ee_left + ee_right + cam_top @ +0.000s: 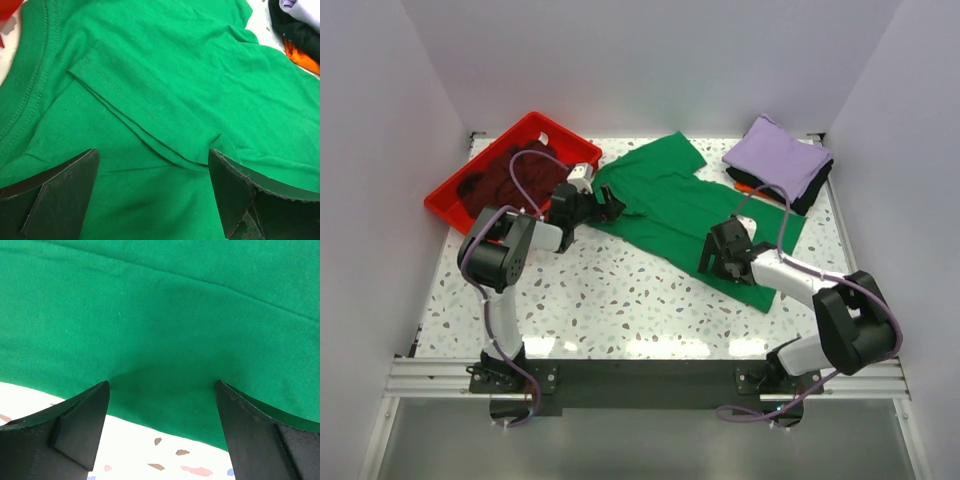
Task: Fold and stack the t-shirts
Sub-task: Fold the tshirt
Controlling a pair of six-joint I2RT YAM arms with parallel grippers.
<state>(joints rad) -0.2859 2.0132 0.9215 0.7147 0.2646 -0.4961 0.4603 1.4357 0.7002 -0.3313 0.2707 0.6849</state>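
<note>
On speckled table, green t-shirt, spread out

Plain white walls on 3 sides. Speckled white table w/ metal rail along near edge. Bright, even light.

No readable text, labels or numbers anywhere.
</note>
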